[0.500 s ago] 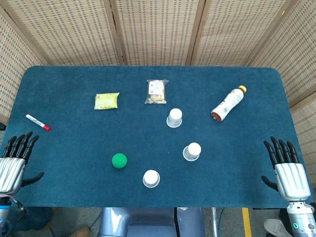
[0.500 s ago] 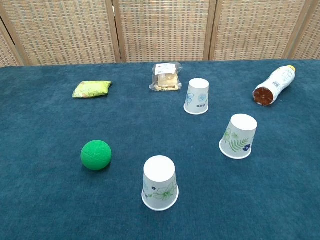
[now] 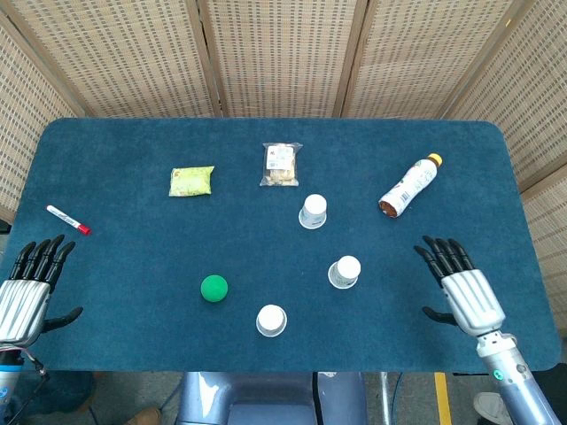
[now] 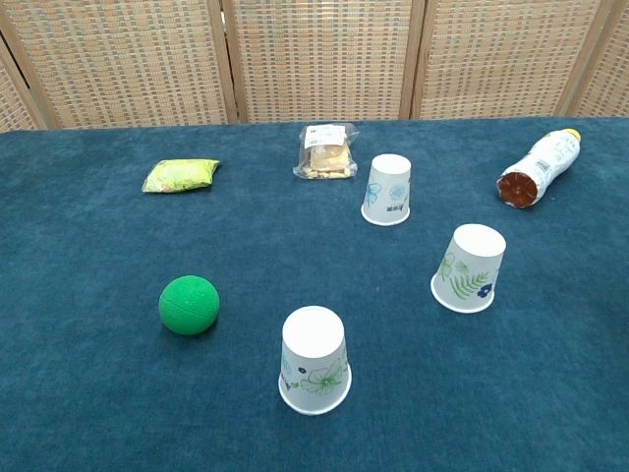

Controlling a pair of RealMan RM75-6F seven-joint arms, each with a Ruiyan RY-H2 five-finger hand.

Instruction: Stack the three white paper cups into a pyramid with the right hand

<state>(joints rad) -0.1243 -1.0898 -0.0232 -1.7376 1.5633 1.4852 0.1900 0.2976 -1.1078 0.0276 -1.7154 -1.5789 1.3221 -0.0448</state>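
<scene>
The right hand (image 3: 465,294) holds nothing, its fingers (image 3: 440,253) spread and pointing up the table (image 3: 115,266). To its left, near, stands the middle cup (image 3: 345,271), upside down, its long axis upright. The far cup (image 3: 313,211) sits beyond it and the near cup (image 3: 271,320) further left, all well apart. The left hand (image 3: 27,289) rests at the opposite edge, also empty and spread, far from every cup. The right hand is nearer, so a leftward reach seems needed.

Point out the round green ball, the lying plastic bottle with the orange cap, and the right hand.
round green ball (image 4: 189,305), chest view, front face.
lying plastic bottle with the orange cap (image 3: 408,187), head view, label.
right hand (image 3: 461,289), head view, back.
</scene>
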